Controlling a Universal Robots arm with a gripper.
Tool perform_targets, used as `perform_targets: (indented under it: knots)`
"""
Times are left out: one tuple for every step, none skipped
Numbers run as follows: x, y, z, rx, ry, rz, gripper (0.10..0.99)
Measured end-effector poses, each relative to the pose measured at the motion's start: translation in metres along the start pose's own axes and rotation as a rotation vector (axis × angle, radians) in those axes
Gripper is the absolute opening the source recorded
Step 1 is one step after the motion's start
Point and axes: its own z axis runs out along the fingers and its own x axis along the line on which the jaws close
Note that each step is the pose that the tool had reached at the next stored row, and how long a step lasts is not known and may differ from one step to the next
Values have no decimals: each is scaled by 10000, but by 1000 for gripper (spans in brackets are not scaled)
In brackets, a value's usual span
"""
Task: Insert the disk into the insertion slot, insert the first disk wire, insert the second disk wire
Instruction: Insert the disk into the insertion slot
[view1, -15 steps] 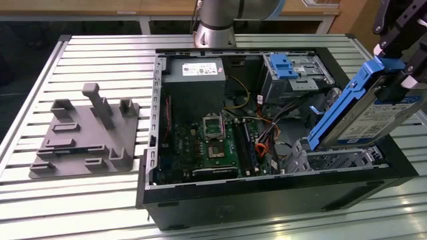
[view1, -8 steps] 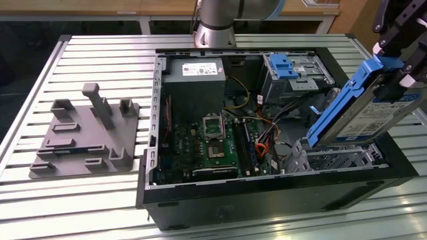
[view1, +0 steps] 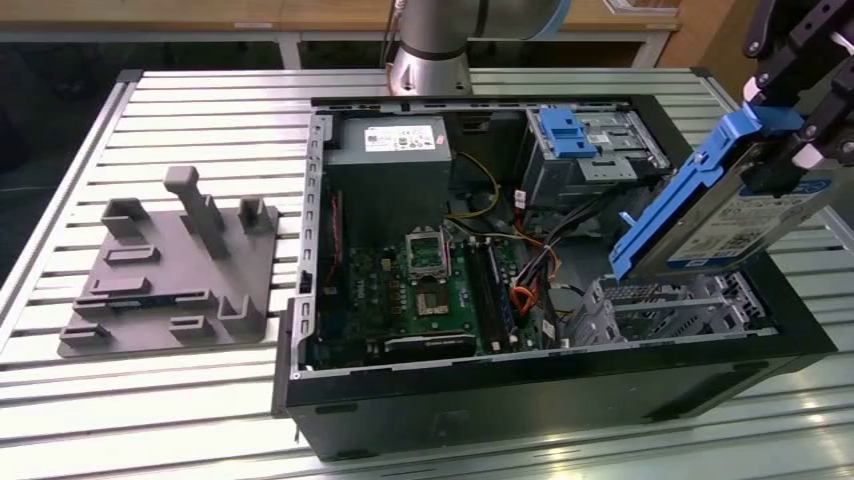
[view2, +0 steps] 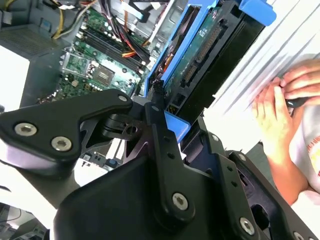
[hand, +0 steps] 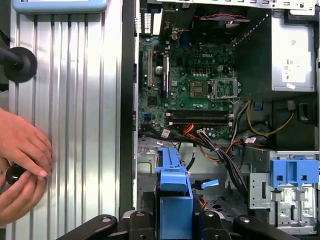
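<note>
Claw (view2: 165, 117) clamped tight on the disk (view1: 727, 215), holding it tilted, low corner hanging right over the insertion slot (view1: 674, 305), not in yet. Left of them in the exterior view sits the motherboard (view1: 427, 290), and the blue-latched grey bay (view1: 594, 150) stands farther back.

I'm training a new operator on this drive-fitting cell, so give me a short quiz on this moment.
1. True or false: the disk is fully seated in the slot.
2. What does the gripper hold? A: the disk. B: a wire. C: nothing.
3. Fill in: in the exterior view, the grey plate lies on that view's ____ of the case.

Key:
1. False; it hangs tilted above the slot.
2. A.
3. Left.
</note>
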Motion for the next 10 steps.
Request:
perform_targets:
  knots:
    - [1, 0, 0, 5, -60, -6, 361]
    - [1, 0, 0, 5, -69, -7, 361]
    - [1, 0, 0, 7, -69, -8, 361]
    - [1, 0, 0, 7, -70, -8, 361]
    - [1, 0, 0, 8, -70, -7, 361]
    - [1, 0, 0, 9, -70, -8, 361]
    - [1, 0, 0, 9, -69, -8, 361]
    - [1, -1, -1, 10, -74, -8, 361]
    - [1, -5, -1, 9, -84, -7, 361]
    - [1, -15, 0, 9, -99, -8, 361]
